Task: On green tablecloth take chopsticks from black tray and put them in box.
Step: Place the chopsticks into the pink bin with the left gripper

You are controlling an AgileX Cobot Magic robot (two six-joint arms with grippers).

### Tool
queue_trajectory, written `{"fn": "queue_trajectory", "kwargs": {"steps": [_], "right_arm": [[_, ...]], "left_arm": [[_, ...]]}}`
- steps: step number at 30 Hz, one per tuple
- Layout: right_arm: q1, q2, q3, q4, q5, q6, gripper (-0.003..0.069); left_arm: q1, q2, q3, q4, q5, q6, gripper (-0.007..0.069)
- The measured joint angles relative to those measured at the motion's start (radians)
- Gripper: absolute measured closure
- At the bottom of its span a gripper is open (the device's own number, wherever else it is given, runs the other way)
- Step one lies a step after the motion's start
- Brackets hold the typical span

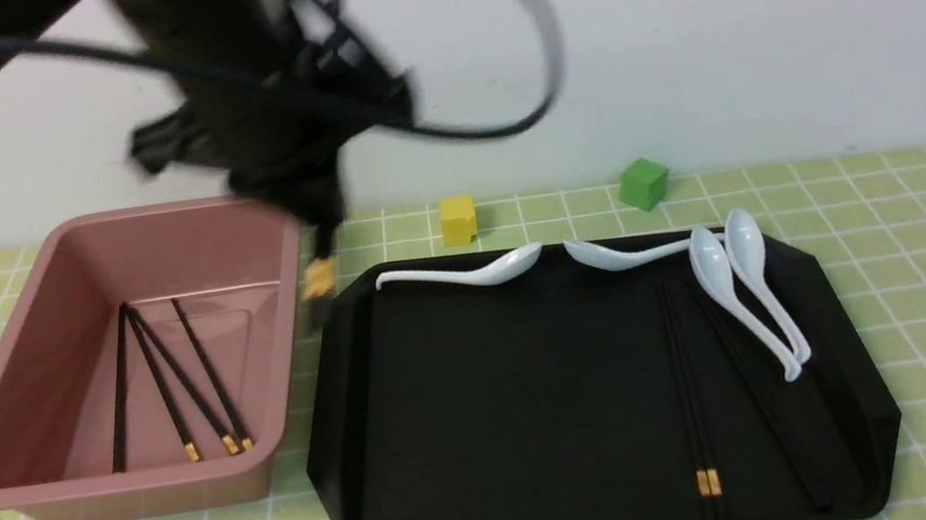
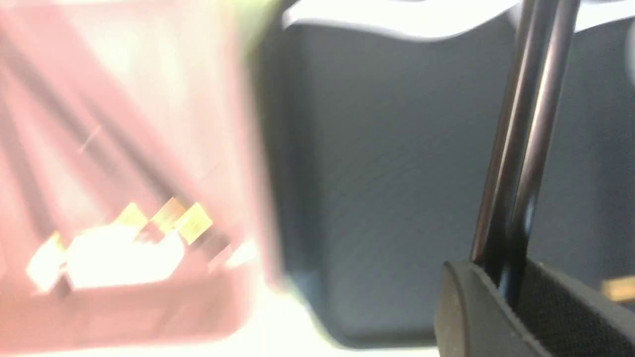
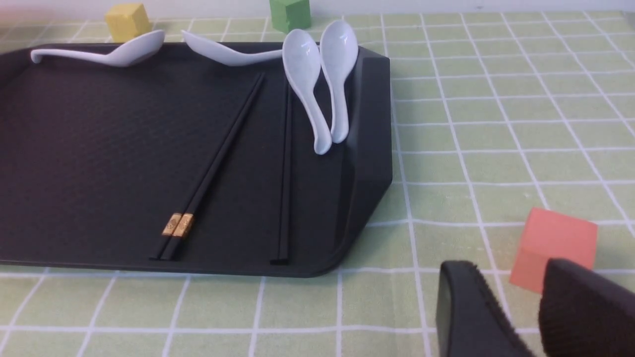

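The left claw (image 2: 506,302) was shut tight on two black chopsticks (image 2: 521,148). They hung down from it, gold ends low, between the pink box (image 1: 43,364) and the black tray (image 1: 345,451). The left arm was up high and looked blurry. The right claw (image 3: 516,317) was a little open and held nothing. It sat low over the green tablecloth (image 3: 496,124), near an orange block (image 3: 553,248).
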Motion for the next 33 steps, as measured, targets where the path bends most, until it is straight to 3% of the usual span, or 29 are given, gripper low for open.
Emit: {"fn": "queue_trajectory", "kwargs": {"steps": [7, 11, 21, 30, 33], "right_arm": [[0.000, 0.000, 0.000, 0.000, 0.000, 0.000, 0.0419], [0.000, 0.000, 0.000, 0.000, 0.000, 0.000, 0.0419], [0.000, 0.000, 0.000, 0.000, 0.000, 0.000, 0.0419], [0.000, 0.000, 0.000, 0.000, 0.000, 0.000, 0.0419], [0.000, 0.000, 0.000, 0.000, 0.000, 0.000, 0.0419]], "left_arm": [[0.253, 0.029, 0.308, -0.053, -0.112, 0.010, 0.0514], [0.322, 0.049, 0.342, -0.064, -0.215, 0.000, 0.0514], [0.342, 0.125, 0.344, -0.080, -0.355, -0.001, 0.0512], [0.342, 0.158, 0.345, -0.080, -0.320, 0.001, 0.0396], [0.342, 0.147, 0.340, -0.080, -0.280, 0.048, 0.0389]]}}
